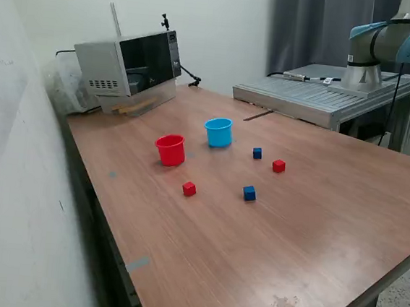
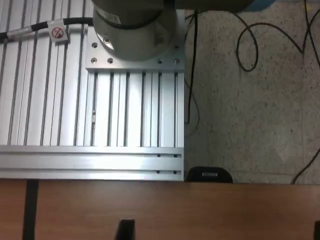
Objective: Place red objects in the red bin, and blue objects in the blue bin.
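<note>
Table: a brown wooden table (image 1: pixel 314 229) is seen carrying all the task's things, set against a white wall.
Red bin: a red cup (image 1: pixel 170 150) is stood upright on the table, toward the exterior view's left.
Blue bin: a light blue cup (image 1: pixel 218 132) is stood upright near the red cup, on its right in the exterior view and a little farther back; the two are apart.
Red objects: one red cube (image 1: pixel 188 189) is found in front of the red cup, nearer the camera; another red cube (image 1: pixel 278 166) is found to the exterior view's right of the blue cup. Both lie on the table, outside the cups.
Blue objects: one blue cube (image 1: pixel 257 153) is placed just beside the farther red cube; another blue cube (image 1: pixel 249 193) is placed nearer the camera, between the two red cubes. Both lie outside the cups.
Arm: the arm's base (image 1: pixel 366 67) is mounted on a ribbed aluminium platform (image 2: pixel 100 120) beyond the table's far edge.
End effector: only dark finger tips (image 2: pixel 125 230) are shown at the wrist view's edge, over the table edge; it is open.
Background: a microwave-like grey box (image 1: pixel 130 63) is set at the table's far corner.
</note>
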Controlling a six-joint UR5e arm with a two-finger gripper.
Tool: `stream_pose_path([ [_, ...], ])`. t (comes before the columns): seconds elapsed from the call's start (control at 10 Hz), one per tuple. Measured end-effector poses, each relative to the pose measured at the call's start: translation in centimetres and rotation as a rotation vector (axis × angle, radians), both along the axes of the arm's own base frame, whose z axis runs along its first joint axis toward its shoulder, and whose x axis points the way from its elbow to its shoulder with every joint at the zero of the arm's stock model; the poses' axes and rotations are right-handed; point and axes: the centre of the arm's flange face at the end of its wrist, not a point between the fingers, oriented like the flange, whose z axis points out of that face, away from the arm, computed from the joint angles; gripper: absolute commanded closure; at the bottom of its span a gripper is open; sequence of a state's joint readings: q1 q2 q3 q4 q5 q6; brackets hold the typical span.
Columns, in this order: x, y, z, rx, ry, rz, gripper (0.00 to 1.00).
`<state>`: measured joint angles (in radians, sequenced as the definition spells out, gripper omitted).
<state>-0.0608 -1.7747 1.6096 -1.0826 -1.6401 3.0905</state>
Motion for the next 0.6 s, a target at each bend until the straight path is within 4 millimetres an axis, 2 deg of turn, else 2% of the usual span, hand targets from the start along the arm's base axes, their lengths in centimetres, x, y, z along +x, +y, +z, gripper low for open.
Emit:
stream_pose_path([
  [0.6,-5.8,0.3,3.0,0.016,0.267,0.002,0.0],
])
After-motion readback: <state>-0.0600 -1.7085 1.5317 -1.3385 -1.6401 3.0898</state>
